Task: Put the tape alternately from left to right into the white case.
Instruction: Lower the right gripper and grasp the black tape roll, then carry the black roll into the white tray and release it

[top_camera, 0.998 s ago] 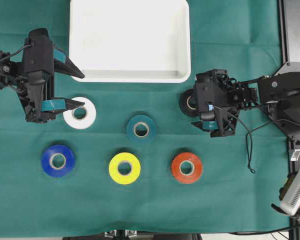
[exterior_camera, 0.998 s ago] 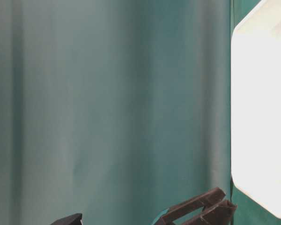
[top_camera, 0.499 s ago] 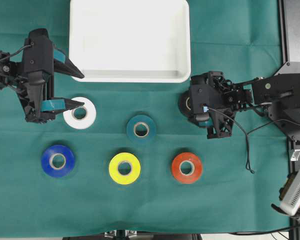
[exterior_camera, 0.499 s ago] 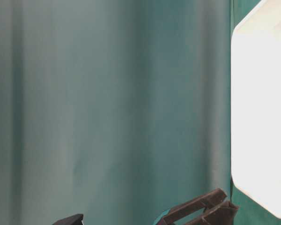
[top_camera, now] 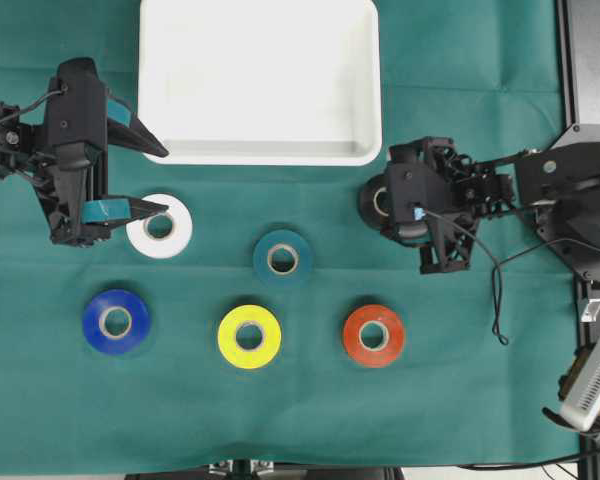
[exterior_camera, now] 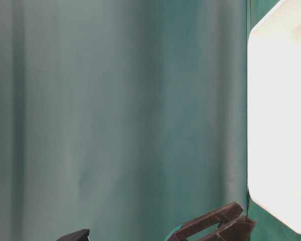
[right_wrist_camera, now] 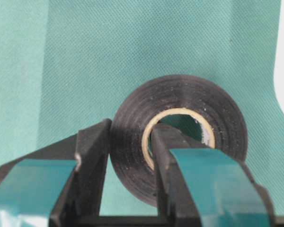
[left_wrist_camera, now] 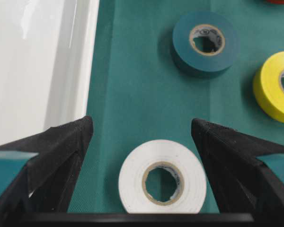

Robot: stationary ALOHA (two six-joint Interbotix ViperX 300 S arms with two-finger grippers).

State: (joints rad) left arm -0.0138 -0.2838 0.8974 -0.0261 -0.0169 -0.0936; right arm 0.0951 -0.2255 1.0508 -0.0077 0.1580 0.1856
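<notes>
My right gripper (top_camera: 388, 208) (right_wrist_camera: 130, 137) is shut on the black tape (top_camera: 373, 203) (right_wrist_camera: 222, 109). One finger is inside its pale core and the other presses its outer wall. This roll sits just below the right corner of the empty white case (top_camera: 260, 155) (left_wrist_camera: 38, 71). My left gripper (top_camera: 166, 180) (left_wrist_camera: 142, 130) is open, its fingers spread either side of the white tape (top_camera: 160, 226) (left_wrist_camera: 162, 177) without touching it. Teal tape (top_camera: 282, 258) (left_wrist_camera: 206, 42), blue tape (top_camera: 115, 321), yellow tape (top_camera: 249, 336) (left_wrist_camera: 277, 87) and red-orange tape (top_camera: 373, 335) lie flat on the cloth.
A green cloth (top_camera: 460, 400) covers the table. A black equipment panel (top_camera: 590, 60) runs along the right edge, with a loose cable (top_camera: 497, 300) and a pale device (top_camera: 590, 380) below it. The table-level view shows mostly cloth and the case's rim (exterior_camera: 281, 211).
My right gripper has closed from wide open onto the black roll's wall, shifting slightly as it did. The left arm and the other rolls have not moved.
</notes>
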